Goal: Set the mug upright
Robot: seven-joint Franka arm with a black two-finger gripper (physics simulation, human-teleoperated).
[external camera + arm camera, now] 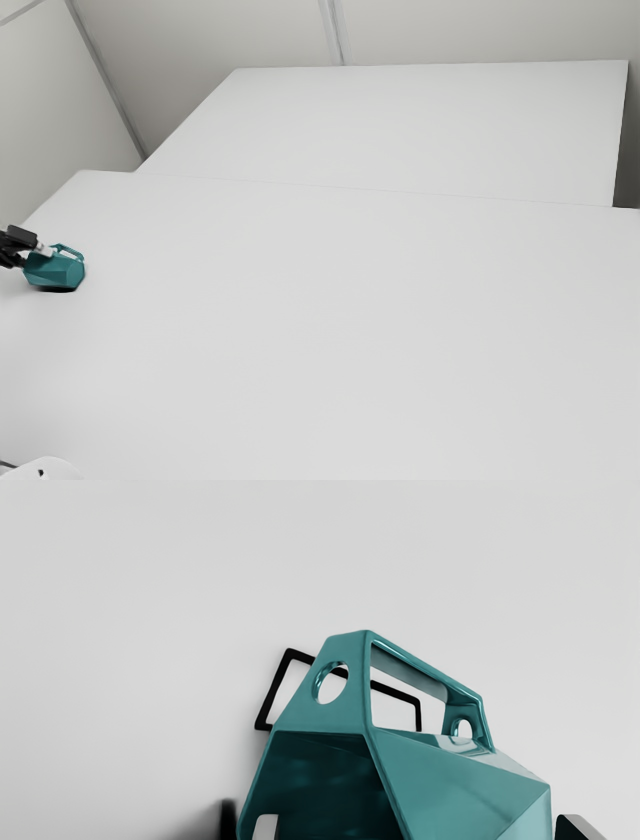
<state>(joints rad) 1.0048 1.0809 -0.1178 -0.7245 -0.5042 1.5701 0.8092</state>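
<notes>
The teal faceted mug point(58, 272) is tipped on its side near the exterior view's left edge, its handle upward. Beside its upper left part is my gripper point(42, 249). In the wrist view the mug point(450, 780) shows its dark opening and its handle with round holes. Around it my gripper point(417, 827) stands open with widely spaced fingers: one fingertip point(266, 827) overlaps the opening, the other point(575, 826) is just past the opposite end of the body. The lower part of the mug is cut off there.
A white tabletop point(340, 330) carries the mug, with another white surface point(400, 130) behind it. Pale walls point(220, 30) rise beyond. A white rounded part point(45, 470) is at the exterior view's bottom left. The mug casts a black shadow.
</notes>
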